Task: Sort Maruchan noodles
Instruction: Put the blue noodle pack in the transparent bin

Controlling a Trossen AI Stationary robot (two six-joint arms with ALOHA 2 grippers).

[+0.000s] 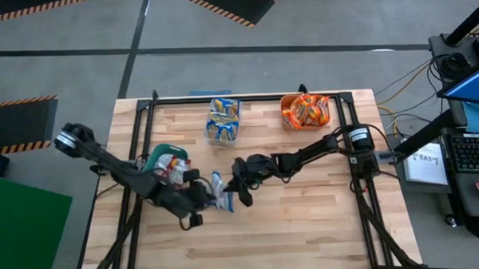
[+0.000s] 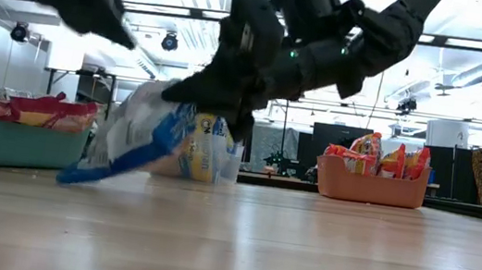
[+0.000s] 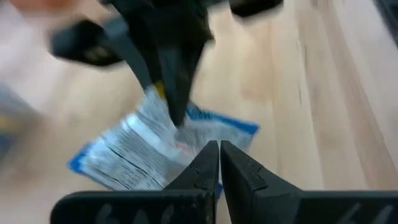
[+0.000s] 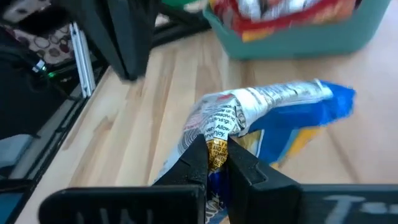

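Right gripper (image 4: 216, 163): fingers closed on a blue packet (image 4: 273, 118), pinched at a crumpled edge; seen at centre of the high view, packet (image 1: 220, 193) just left of the fingertips. In the low view the packet (image 2: 133, 139) is held tilted, one corner down at the table (image 2: 300, 255), long axis slanting from lower left to upper right.

Left gripper (image 3: 219, 163): fingers shut, nothing held; placed just beside the same packet (image 3: 143, 155), lower left of centre in the high view (image 1: 196, 206). The right arm is judged the one carrying.

Containers, high view:
- Teal bin (image 1: 156, 156), left of centre, beside the left arm; red-and-white packets inside.
- Clear bin (image 1: 223, 121), upper centre; blue-and-yellow packets inside. Judged the destination for the held packet, lying up-frame of the gripper.
- Orange bin (image 1: 305, 112), upper right of centre; orange packets inside.
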